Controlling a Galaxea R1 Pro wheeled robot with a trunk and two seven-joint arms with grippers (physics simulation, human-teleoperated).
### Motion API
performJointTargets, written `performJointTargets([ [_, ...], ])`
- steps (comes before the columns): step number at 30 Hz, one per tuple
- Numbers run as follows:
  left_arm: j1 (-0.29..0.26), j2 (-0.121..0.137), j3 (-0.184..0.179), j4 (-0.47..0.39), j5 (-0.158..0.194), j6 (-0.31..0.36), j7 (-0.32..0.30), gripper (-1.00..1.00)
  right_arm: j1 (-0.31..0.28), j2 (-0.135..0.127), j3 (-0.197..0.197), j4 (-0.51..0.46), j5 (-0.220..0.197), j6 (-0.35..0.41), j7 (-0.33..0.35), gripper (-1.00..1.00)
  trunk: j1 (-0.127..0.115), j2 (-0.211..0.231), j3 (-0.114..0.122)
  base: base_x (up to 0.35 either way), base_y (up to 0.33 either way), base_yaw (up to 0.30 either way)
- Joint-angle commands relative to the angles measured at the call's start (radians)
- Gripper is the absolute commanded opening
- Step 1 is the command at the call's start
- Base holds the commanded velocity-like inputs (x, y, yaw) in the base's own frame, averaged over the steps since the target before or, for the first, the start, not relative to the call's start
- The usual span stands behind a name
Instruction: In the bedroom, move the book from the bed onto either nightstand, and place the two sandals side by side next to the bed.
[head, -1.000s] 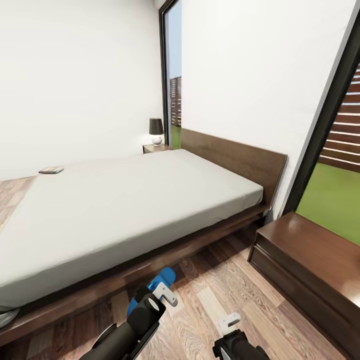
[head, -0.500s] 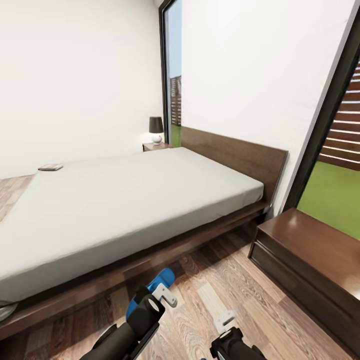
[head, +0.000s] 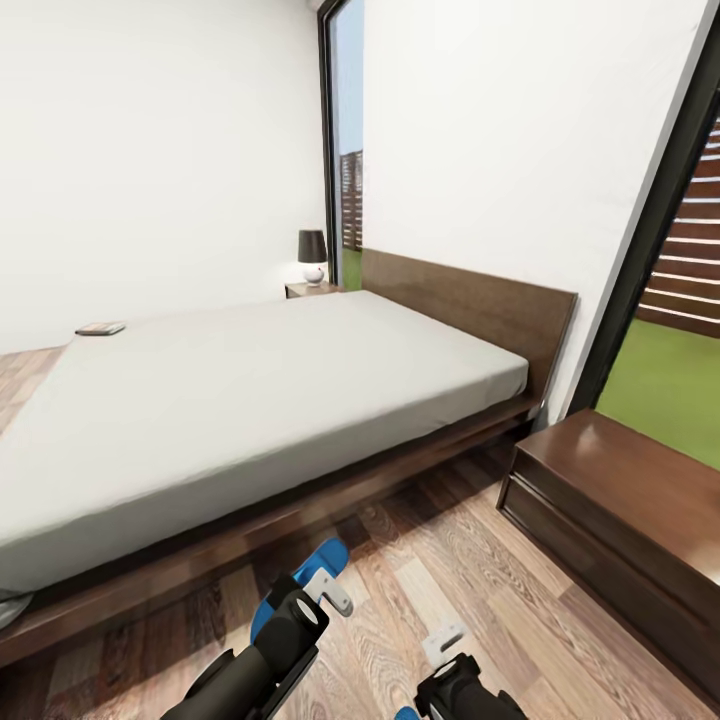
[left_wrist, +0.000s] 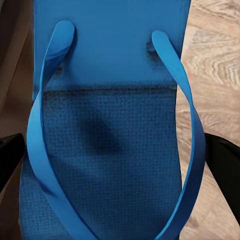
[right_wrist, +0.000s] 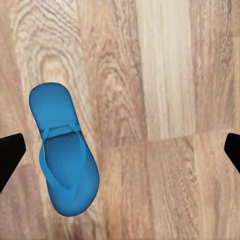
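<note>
Sandals first: one bright blue flip-flop (left_wrist: 107, 125) fills the left wrist view, its two thin straps arching over a dotted footbed, with the dark fingertips (left_wrist: 10, 155) of the left gripper (head: 325, 585) standing apart at either side of it; whether they press on it cannot be told. In the head view that same sandal (head: 322, 556) shows as a blue heel end poking out beyond the left gripper, over the wood-plank floor (head: 470, 560) just beside the dark brown frame of the bed (head: 260, 400). The other flip-flop (right_wrist: 64, 150) lies flat and strap-side up on the floor planks in the right wrist view, with the right gripper (head: 445, 638) above it, its black fingertips (right_wrist: 10, 155) spread wide at the two edges and holding nothing. The book (head: 100, 328) lies flat on the pale grey mattress near its far corner, well apart from both arms. A nightstand (head: 312, 289) stands beyond the bed beside the headboard, carrying a lamp (head: 312, 256) with a dark shade and a white base. A second low dark cabinet (head: 620, 500), glossy on top, sits on the near side of the headboard under a tall dark-framed window (head: 680, 300) showing slatted fence and grass.
</note>
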Motion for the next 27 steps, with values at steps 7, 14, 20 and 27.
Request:
performJointTargets([
  [7, -0.001, 0.000, -0.002, -0.001, -0.006, 0.005, 0.001, -1.00, -0.001, 0.016, 0.013, -0.002, 0.001, 0.008, -0.003, 1.00, 0.015, -0.029, -0.014, 0.000, 0.000, 0.000],
  [14, -0.001, 0.000, -0.002, -0.001, -0.007, 0.005, 0.002, -1.00, -0.001, 0.019, 0.021, -0.003, 0.001, 0.008, 0.050, 1.00, 0.015, -0.029, -0.014, 0.000, 0.000, 0.000],
  [20, -0.001, 0.000, -0.002, 0.000, -0.007, 0.005, 0.002, -1.00, -0.001, 0.017, 0.026, -0.004, 0.004, 0.011, 0.133, 1.00, 0.038, -0.071, -0.032, 0.000, 0.000, 0.000],
  [27, -0.001, 0.000, -0.002, 0.001, -0.007, 0.005, 0.002, -1.00, -0.001, 0.013, 0.026, -0.004, 0.004, 0.011, 0.149, 1.00, 0.046, -0.085, -0.039, 0.000, 0.000, 0.000],
])
